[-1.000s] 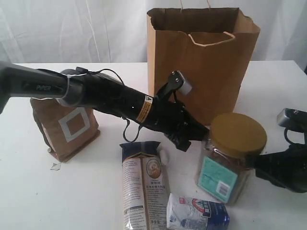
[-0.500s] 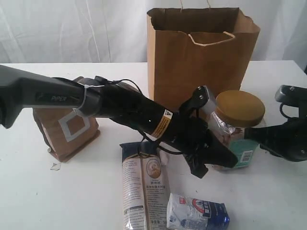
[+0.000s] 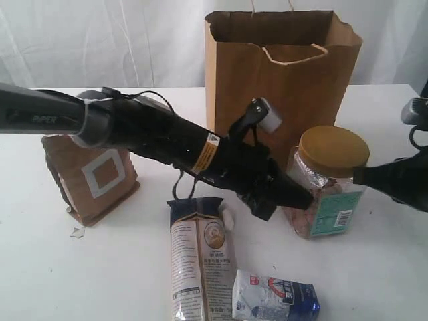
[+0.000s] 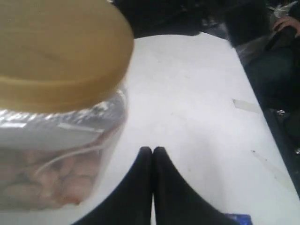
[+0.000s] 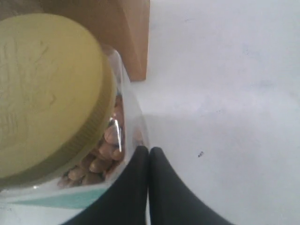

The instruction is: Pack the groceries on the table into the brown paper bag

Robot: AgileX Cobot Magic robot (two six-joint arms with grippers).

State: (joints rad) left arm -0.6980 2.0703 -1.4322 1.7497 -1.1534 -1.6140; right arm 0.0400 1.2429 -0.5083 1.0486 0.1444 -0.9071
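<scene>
The yellow-lidded nut jar (image 3: 329,187) stands upright on the table (image 3: 100,267), in front of the brown paper bag (image 3: 281,80). My left gripper (image 3: 304,198) is shut, its tip just clear of the jar. My right gripper (image 3: 358,176) is also shut and touches the jar's right side. In the left wrist view the jar (image 4: 56,93) sits beside the closed gripper (image 4: 153,150). The right wrist view shows the jar (image 5: 51,98) against the closed gripper (image 5: 148,150). The brown pouch (image 3: 93,177), noodle packet (image 3: 200,257) and blue-white carton (image 3: 274,301) lie on the table. The can and grain bottle are out of view.
The left arm (image 3: 147,137) stretches across the table from the left, above the noodle packet's top end. The bag's bottom corner (image 5: 129,37) stands just behind the jar. A white curtain hangs behind the table.
The jar has shifted back toward the bag and now stands upright. My left gripper swung right toward the jar, then drew back and up a little. My right gripper rose and moved right.
</scene>
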